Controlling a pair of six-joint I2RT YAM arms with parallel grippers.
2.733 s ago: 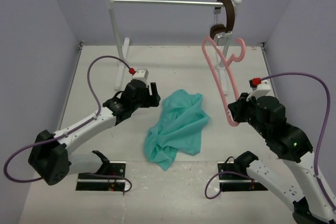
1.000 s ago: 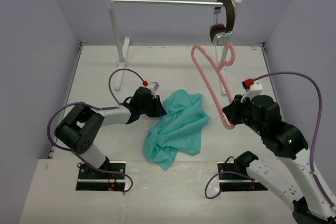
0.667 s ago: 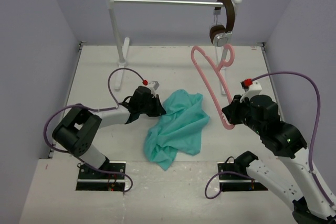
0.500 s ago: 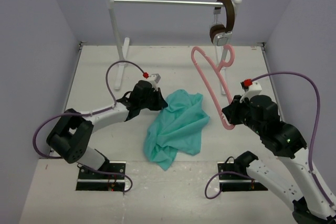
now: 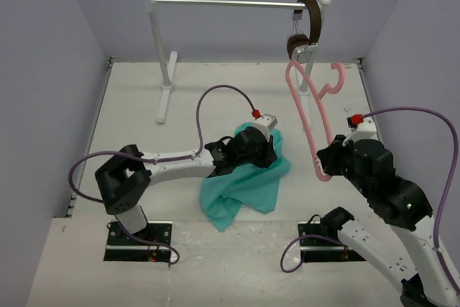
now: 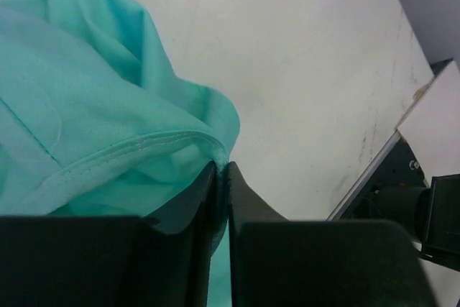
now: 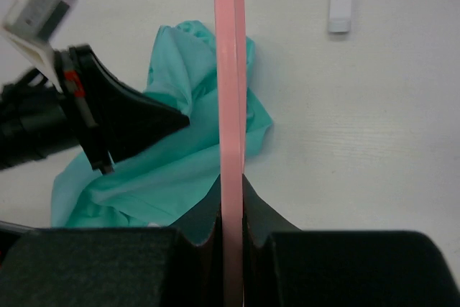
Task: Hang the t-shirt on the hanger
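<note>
Left pincer [image 6: 219,172] seemingly nips the t-shirt [image 6: 93,113] hem.

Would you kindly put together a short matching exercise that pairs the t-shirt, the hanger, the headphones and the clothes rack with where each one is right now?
Things:
1. t-shirt
2. hanger
3. headphones
4. clothes rack

Places:
A. hanging from the right end of the rail
B. held above the table, clamped in the right gripper
C. crumpled on the table, its hem pinched by the left gripper
D. standing at the far side of the table

Pairs: 1-C, 2-B, 3-A, 4-D
</note>
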